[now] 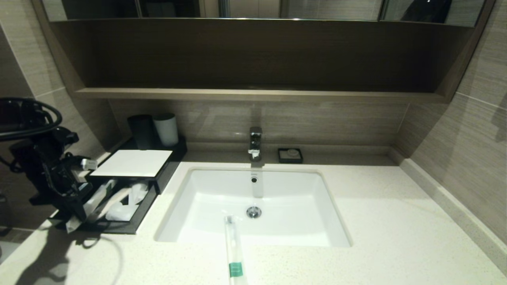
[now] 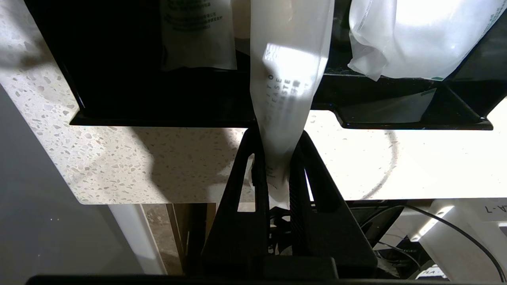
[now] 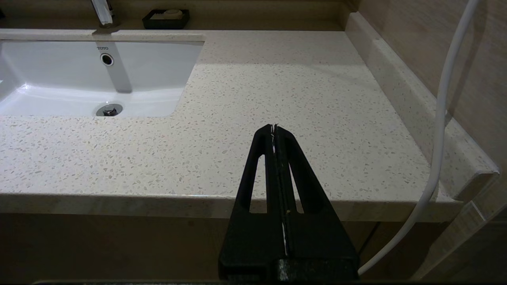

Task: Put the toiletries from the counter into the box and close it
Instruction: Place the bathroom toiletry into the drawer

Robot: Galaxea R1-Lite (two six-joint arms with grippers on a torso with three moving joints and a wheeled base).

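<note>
My left gripper (image 1: 79, 215) (image 2: 277, 136) is shut on the end of a slim stick in a translucent white wrapper (image 2: 289, 79) (image 1: 97, 200). The stick reaches over the front rim into the pulled-out drawer (image 1: 134, 226) (image 2: 158, 118) of the black box with the white top panel (image 1: 132, 162). Other white packets (image 1: 122, 211) (image 2: 416, 35) lie in the drawer. A stick with a green band (image 1: 234, 253) lies on the counter (image 1: 396, 221), its far end over the sink's front edge. My right gripper (image 3: 274, 127) is shut and empty at the counter's front right edge, out of the head view.
A black cup (image 1: 140, 132) and a white cup (image 1: 166, 128) stand behind the box. The faucet (image 1: 255, 142) and a small black soap dish (image 1: 290, 155) are behind the white sink (image 1: 206, 206). A wooden shelf (image 1: 253, 94) hangs above. A white cable (image 3: 439, 118) runs beside my right gripper.
</note>
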